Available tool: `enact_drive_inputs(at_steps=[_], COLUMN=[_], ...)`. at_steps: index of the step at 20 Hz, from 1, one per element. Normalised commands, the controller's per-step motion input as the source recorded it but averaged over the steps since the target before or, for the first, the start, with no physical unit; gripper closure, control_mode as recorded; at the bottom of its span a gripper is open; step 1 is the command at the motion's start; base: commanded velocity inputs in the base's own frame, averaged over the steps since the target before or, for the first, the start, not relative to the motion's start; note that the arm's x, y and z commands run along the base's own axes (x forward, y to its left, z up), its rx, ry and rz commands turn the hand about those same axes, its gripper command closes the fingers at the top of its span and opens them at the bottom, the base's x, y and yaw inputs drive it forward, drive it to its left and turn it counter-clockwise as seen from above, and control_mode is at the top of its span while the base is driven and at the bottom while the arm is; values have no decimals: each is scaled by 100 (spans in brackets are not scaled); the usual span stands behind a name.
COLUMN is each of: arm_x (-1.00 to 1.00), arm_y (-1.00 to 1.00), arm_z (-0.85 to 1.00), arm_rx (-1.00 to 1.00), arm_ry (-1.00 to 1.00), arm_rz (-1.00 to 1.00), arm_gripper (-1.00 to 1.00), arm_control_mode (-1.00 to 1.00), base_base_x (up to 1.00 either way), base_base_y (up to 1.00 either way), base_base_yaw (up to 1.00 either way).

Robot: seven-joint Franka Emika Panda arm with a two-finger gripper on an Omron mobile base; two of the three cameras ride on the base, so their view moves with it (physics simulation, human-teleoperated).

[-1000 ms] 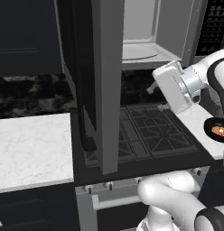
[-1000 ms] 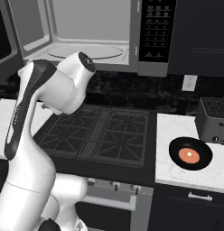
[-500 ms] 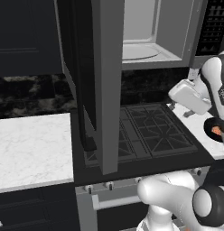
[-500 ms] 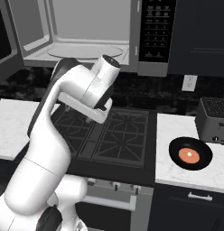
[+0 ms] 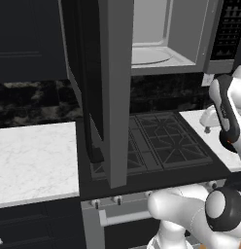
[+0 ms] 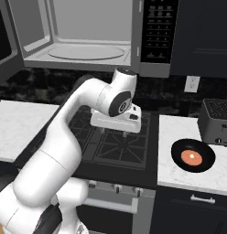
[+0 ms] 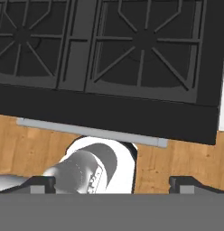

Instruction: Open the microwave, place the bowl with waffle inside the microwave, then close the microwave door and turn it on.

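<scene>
The microwave (image 6: 83,36) hangs above the stove with its light grey cavity (image 5: 156,44) exposed. The microwave door (image 5: 112,92) stands swung wide open to the left, its black bar handle (image 5: 91,121) facing the room. On the right counter sits the black bowl (image 6: 193,155) with the orange-brown waffle (image 6: 191,158) inside. My gripper (image 6: 114,131) points down over the stove, left of the bowl and well apart from it. In the hand view both fingertips (image 7: 41,182) stand far apart, and my gripper (image 7: 116,184) is open and empty above the grates.
A black gas stove (image 7: 132,54) with iron grates lies under the hand. A grey toaster (image 6: 216,121) stands just behind the bowl. A wall socket (image 6: 191,83) is above the right counter. White marble counter (image 5: 30,155) extends to the left; dark cabinets surround the microwave.
The arm has swung and unfolded, bringing the hand lower and further right over the stove. The gripper stays open. Bowl and microwave door have not moved.
</scene>
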Motion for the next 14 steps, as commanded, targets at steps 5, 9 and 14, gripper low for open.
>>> enact_drive_inputs(at_steps=[5,9,14], arm_x=[0,10,30], arm_y=[-58,0,-5], arm_z=[-23,0,-3], arm_rx=[-18,-1,0], arm_ry=[0,10,6], arm_rz=[1,-2,-3], arm_gripper=[-100,-100,-100], arm_control_mode=[-100,-100,-100], base_base_x=[0,0,0], base_base_y=[0,0,0], base_base_yaw=[0,0,0])
